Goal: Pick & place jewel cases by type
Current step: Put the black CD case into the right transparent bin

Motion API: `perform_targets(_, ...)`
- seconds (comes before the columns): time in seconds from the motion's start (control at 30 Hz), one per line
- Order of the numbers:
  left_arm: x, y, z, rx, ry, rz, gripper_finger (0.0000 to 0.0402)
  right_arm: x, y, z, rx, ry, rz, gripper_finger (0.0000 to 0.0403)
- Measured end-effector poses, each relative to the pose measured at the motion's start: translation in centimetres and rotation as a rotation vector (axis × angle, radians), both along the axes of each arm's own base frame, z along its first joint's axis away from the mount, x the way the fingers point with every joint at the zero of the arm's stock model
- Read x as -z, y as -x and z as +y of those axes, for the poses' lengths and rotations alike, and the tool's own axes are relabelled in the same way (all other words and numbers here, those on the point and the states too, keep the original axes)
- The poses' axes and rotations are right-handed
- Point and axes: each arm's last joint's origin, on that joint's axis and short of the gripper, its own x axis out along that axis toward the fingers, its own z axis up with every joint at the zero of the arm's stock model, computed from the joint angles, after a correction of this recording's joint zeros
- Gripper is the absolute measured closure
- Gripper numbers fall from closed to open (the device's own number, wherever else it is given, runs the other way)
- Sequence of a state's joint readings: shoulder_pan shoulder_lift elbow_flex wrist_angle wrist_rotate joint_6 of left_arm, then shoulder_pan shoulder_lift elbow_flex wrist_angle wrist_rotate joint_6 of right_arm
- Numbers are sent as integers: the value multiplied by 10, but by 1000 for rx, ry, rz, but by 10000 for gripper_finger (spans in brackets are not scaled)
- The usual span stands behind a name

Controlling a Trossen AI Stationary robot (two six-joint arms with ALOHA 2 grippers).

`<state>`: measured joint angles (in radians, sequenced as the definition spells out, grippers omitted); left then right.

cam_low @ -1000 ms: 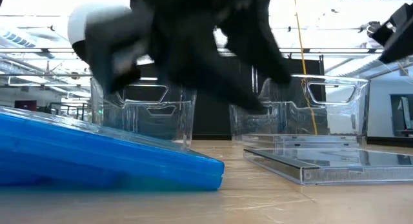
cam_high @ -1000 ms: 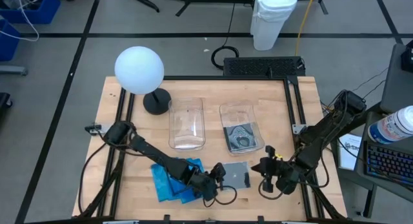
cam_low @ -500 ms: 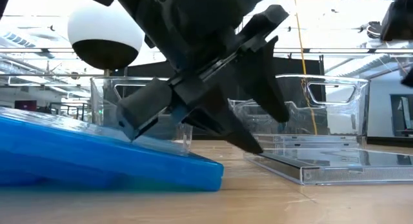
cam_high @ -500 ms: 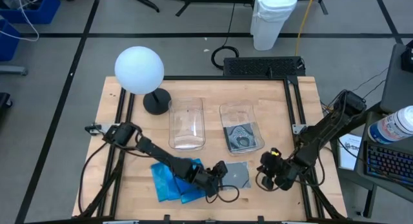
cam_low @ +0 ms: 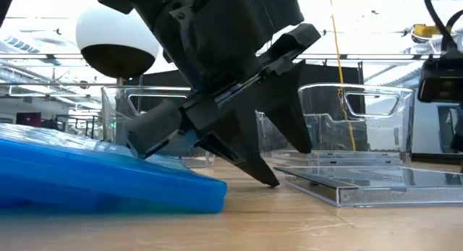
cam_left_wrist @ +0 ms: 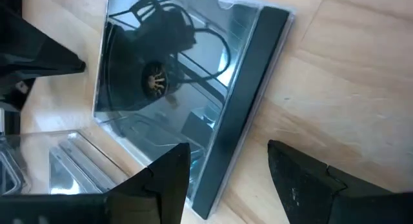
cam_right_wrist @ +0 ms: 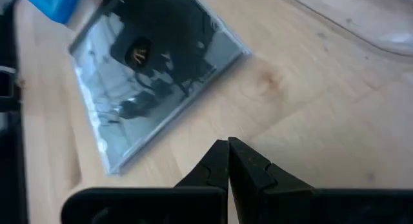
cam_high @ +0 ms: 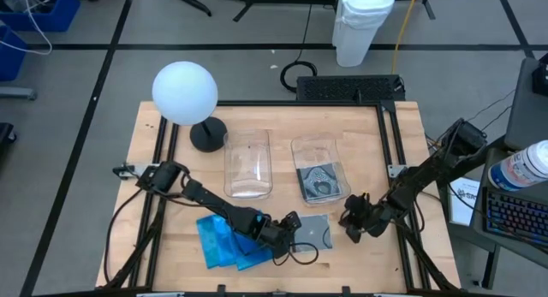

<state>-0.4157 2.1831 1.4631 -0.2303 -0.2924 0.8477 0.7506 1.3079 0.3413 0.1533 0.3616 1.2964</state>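
1. Lying flat on the wooden table [cam_high: 180, 228] near its front edge, the clear square plastic jewel case with a grey-black insert [cam_high: 312, 232] sits just right of the pile of bright blue jewel cases [cam_high: 218, 243] and in front of the two clear rectangular plastic bins [cam_high: 247, 164].
2. The left gripper [cam_left_wrist: 229, 185] hovers at the case's left edge, fingers partly spread with that edge between them, nothing clamped yet.
3. The right gripper [cam_right_wrist: 228, 161] waits just right of the case, fingers pressed together, empty.
4. The case looks light, stiff, slick and brittle; pinching across the thicker spine edge seems safest, since a flat face may slip.
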Motion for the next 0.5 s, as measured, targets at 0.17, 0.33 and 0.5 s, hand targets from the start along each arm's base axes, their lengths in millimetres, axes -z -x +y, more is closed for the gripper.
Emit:
perform_targets(0.17,8,-6,6,-10,1,-3,190,3,-2,-6,-9,-19,-23,403)
perform_targets(0.33,14,-10,10,-14,6,-11,190,2,-6,-8,-20,9,-36,403)
perform_targets(0.5,12,-12,10,1,5,-45,190,5,-9,-10,-27,32,-37,403)
